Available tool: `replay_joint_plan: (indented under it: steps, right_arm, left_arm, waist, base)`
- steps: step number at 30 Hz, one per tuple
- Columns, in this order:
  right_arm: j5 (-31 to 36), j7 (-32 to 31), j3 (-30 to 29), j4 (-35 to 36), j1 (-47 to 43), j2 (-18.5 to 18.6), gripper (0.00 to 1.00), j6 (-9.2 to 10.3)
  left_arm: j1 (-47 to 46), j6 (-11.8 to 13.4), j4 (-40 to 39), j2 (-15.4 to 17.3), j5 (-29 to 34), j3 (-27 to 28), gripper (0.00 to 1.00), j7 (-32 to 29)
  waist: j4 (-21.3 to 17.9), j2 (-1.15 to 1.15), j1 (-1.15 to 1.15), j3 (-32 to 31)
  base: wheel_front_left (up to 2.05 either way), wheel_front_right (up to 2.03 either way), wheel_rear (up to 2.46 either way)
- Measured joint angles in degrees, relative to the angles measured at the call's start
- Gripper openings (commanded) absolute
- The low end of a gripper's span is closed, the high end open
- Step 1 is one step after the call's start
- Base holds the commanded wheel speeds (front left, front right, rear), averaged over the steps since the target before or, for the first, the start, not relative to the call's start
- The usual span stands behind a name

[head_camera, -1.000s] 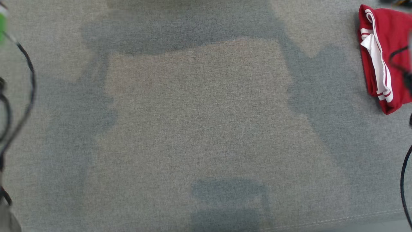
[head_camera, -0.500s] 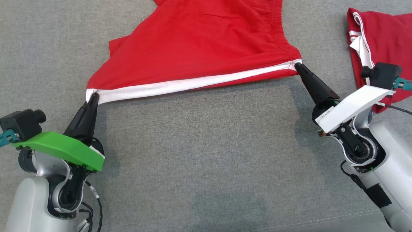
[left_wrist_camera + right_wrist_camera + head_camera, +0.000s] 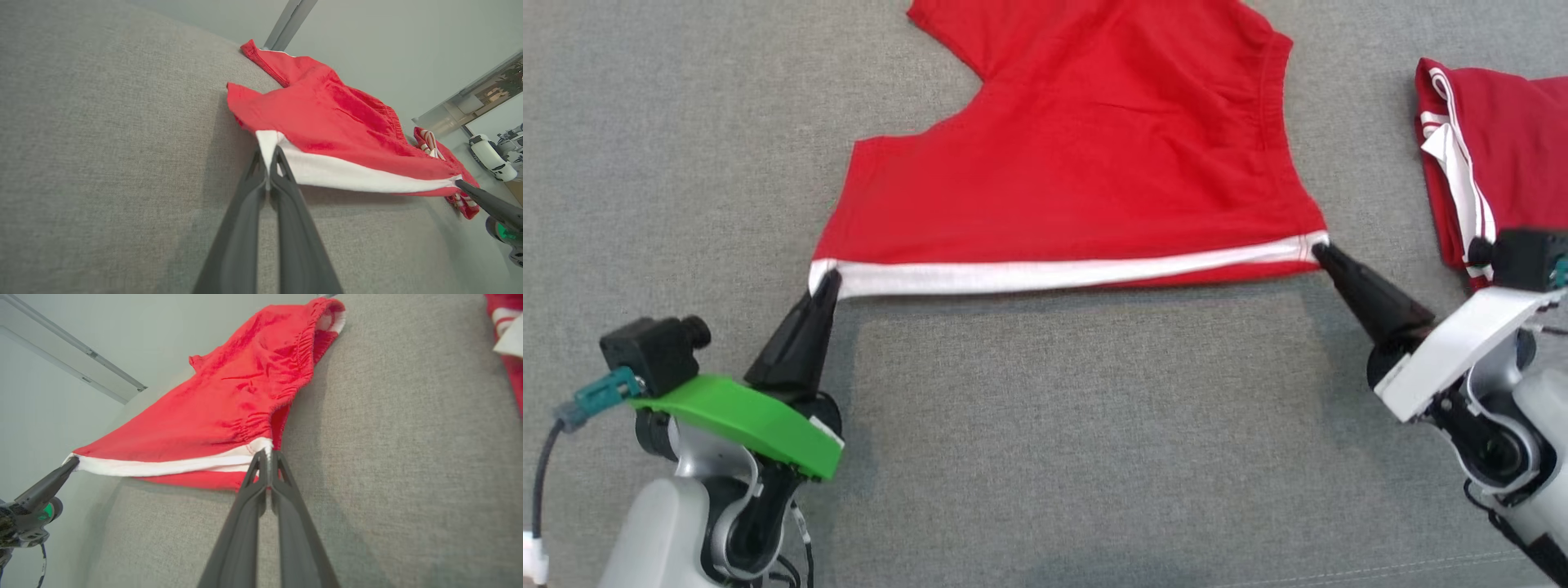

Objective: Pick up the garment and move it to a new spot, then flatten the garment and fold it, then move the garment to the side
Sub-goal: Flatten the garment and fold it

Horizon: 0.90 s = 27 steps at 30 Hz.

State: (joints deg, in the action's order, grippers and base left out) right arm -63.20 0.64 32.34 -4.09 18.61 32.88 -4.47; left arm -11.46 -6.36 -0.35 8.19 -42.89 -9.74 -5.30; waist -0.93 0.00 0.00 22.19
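The garment (image 3: pixel 1086 163) is a pair of red shorts with a white side stripe, spread over the grey fabric surface (image 3: pixel 1045 441) and stretched taut along its near edge. My left gripper (image 3: pixel 828 278) is shut on the stripe's left corner. My right gripper (image 3: pixel 1318 247) is shut on the right corner at the elastic waistband. In the left wrist view the garment (image 3: pixel 327 122) hangs from my left gripper (image 3: pixel 269 149), its near edge lifted off the surface. The right wrist view shows the garment (image 3: pixel 229 404) pinched by my right gripper (image 3: pixel 267 451).
A second red garment with white stripes (image 3: pixel 1494 155) lies folded at the right edge, just beyond my right wrist. The grey surface's front seam (image 3: pixel 1380 563) runs along the bottom right. A wall and a metal post (image 3: pixel 288 20) stand past the far edge.
Both grippers have pulled the garment toward me, its near edge sitting lower in the head view than half a second ago. One second ago the head view held no stretched garment.
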Motion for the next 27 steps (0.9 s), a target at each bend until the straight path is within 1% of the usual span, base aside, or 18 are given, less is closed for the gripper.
replay_joint_plan:
  steps: [3, 5, 7, 9, 12, 16, 20, 25, 26, 27]
  right_arm:
    - [0.55, -1.13, 2.11, -0.58, -2.96, 0.45, 0.00, 0.01]
    - [1.54, -1.53, 3.10, -1.21, -4.53, 1.47, 0.00, 0.02]
    - [2.92, -1.53, 3.58, -1.85, -5.58, 2.35, 0.00, 0.10]
    - [3.08, -1.34, 3.61, -1.93, -6.56, 2.36, 0.00, 0.11]
    - [3.39, -0.49, 4.13, -1.92, -7.33, 1.38, 0.00, 0.10]
    - [5.79, 0.44, 5.91, -1.92, -7.75, 1.00, 0.00, 0.09]
    - [6.68, 1.45, 6.92, -1.82, -8.50, -0.44, 0.00, 0.09]
    - [11.11, 2.48, 8.24, -2.67, -8.34, -0.18, 0.00, 0.10]
    - [11.72, 2.97, 8.54, -2.89, -8.21, -0.20, 0.00, 0.11]
    - [12.54, 3.37, 8.82, -3.16, -8.04, -0.22, 0.10, 0.33]
  left_arm:
    - [2.62, -0.20, 1.21, 0.56, 0.92, -1.59, 0.00, 0.37]
    - [3.96, -0.21, 1.51, 0.83, 1.26, -2.94, 0.00, 0.34]
    - [5.02, -0.26, 1.60, 0.83, 1.27, -4.14, 0.00, 0.33]
    - [5.93, -0.27, 1.97, 1.18, 1.87, -4.89, 0.00, 0.82]
    - [6.55, -0.27, 3.01, 2.45, 3.04, -4.24, 0.00, 2.26]
    - [6.54, -0.71, 3.69, 2.78, 3.53, -3.14, 0.00, 3.47]
    - [6.53, -0.73, 4.28, 3.36, 3.63, -1.72, 0.00, 4.36]
    - [6.54, -0.74, 6.99, 3.03, 2.91, -2.78, 0.00, 4.35]
    - [6.54, -0.74, 7.59, 2.90, 2.79, -2.97, 0.00, 4.42]
    - [6.54, -0.74, 8.18, 2.69, 2.71, -3.07, 0.00, 4.52]
  waist:
    - [-0.26, 0.00, 0.00, -0.61]
    - [-0.71, 0.00, 0.00, -0.78]
    - [-1.23, 0.00, 0.00, -0.90]
    - [-1.76, 0.00, 0.00, -0.97]
    - [-2.53, 0.00, 0.00, -0.97]
    - [-3.08, 0.00, 0.00, -0.91]
    - [-3.10, 0.00, 0.00, -0.92]
    - [-3.06, 0.00, 0.00, -1.01]
    - [-3.05, 0.00, 0.00, -1.04]
    - [-3.04, 0.00, 0.00, -1.14]
  base:
    - [0.00, 0.00, 0.00]
    - [0.00, 0.00, 0.00]
    - [0.00, 0.00, 0.00]
    - [0.00, 0.00, 0.00]
    - [0.00, 0.00, 0.00]
    - [0.00, 0.00, 0.00]
    - [0.00, 0.00, 0.00]
    - [0.00, 0.00, 0.00]
    - [0.00, 0.00, 0.00]
    - [0.00, 0.00, 0.00]
